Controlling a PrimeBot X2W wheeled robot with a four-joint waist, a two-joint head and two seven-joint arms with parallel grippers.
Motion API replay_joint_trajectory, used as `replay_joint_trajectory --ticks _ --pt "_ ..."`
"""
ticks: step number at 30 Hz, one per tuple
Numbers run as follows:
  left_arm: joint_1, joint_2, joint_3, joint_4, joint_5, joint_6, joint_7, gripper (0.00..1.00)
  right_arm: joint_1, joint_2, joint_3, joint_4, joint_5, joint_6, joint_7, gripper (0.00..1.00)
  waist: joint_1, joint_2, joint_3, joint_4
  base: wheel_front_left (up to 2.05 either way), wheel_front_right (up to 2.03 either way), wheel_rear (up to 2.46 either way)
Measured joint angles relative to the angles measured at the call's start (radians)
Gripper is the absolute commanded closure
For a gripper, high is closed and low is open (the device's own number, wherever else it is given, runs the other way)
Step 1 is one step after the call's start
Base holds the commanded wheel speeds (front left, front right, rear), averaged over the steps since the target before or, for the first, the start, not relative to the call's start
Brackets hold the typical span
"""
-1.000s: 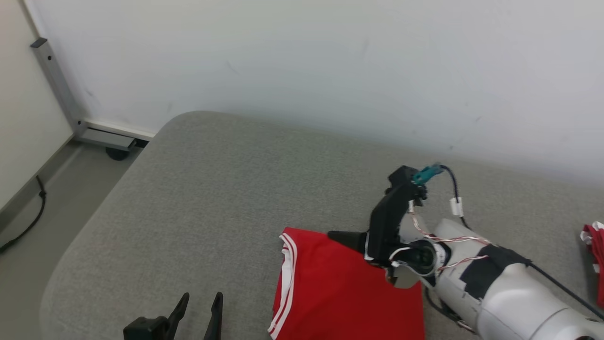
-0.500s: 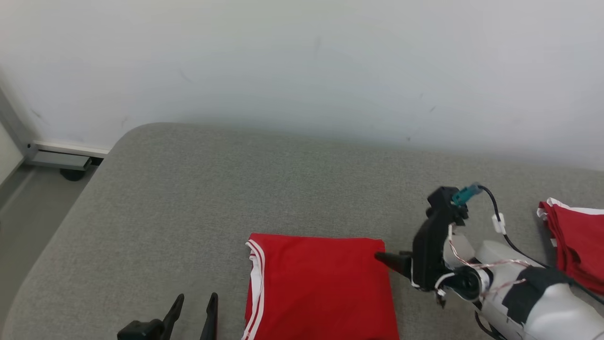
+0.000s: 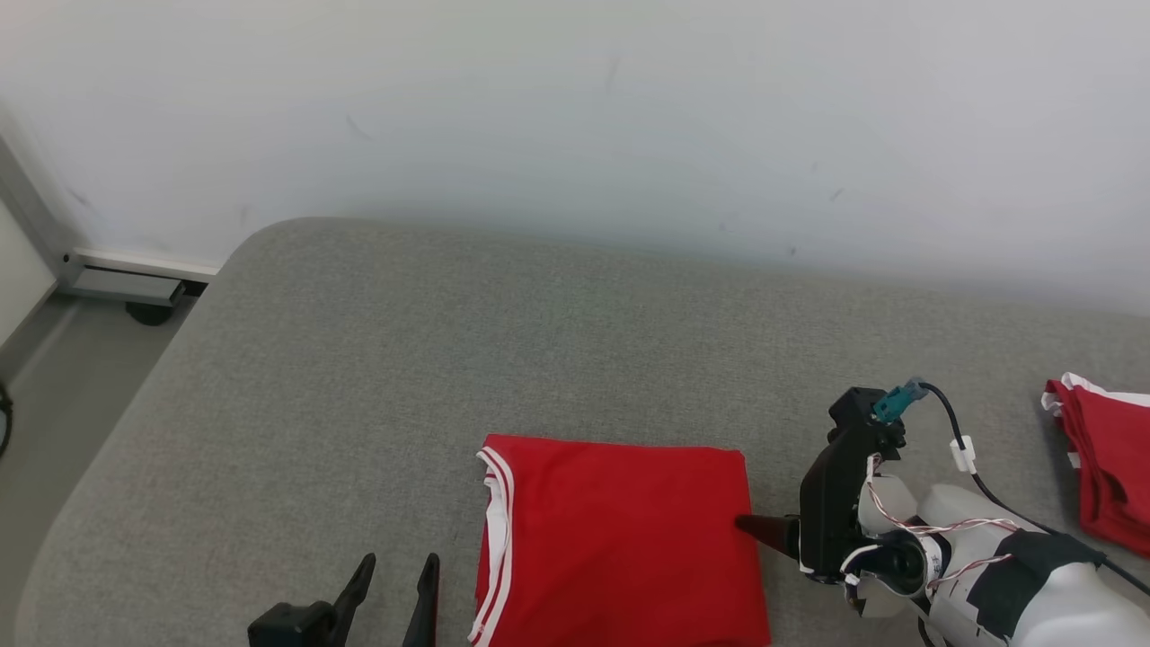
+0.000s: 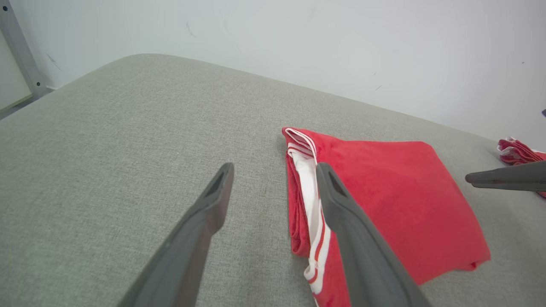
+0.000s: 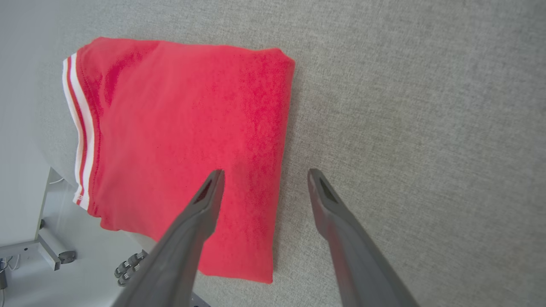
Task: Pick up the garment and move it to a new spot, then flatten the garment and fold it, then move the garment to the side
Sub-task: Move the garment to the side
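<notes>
Folded garment lying flat. Right tool hovering spread astride its edge, left tool spread, both empty. Risk: pinching only the top layer, fold opening while sliding sideways.

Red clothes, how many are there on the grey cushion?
2. One folded red garment with white stripes lies front and centre. A second red pile sits at the far right, cut off by the picture's edge; it may hold several pieces stacked together.

garment on cushion | left pincer left | right pincer right | perhaps clothes pile farther right
</notes>
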Motion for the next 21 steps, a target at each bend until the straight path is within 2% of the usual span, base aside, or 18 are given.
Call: replay_joint_trajectory --ticks 14,17,18,20,21 --pt "-0.039 -0.024 -0.026 0.009 0.003 -0.009 0.006 0.00 0.011 0.027 -0.003 0.060 0.038 -0.045 0.053 0.00 0.0000 0.0000 0.018 0.065 0.00 0.00 0.00" --pt "-0.040 -0.026 -0.027 0.011 0.003 -0.009 0.006 0.00 0.012 0.028 0.008 0.078 0.035 -0.045 0.071 0.00 0.0000 0.0000 0.022 0.079 0.00 0.00 0.00" --pt "-0.040 -0.027 -0.027 0.012 0.003 -0.009 0.006 0.00 0.012 0.029 0.009 0.081 0.035 -0.045 0.074 0.38 0.0000 0.0000 0.024 0.083 0.00 0.00 0.00" --pt "-0.040 -0.027 -0.026 0.013 0.003 -0.009 0.005 0.00 0.011 0.035 0.012 0.085 0.035 -0.050 0.080 0.70 0.0000 0.0000 0.026 0.090 0.00 0.00 0.00" --pt "-0.040 -0.027 -0.026 0.014 0.003 -0.009 0.005 0.00 0.011 0.040 0.013 0.088 0.032 -0.050 0.086 1.00 0.0000 0.0000 0.027 0.092 0.00 0.00 0.00"
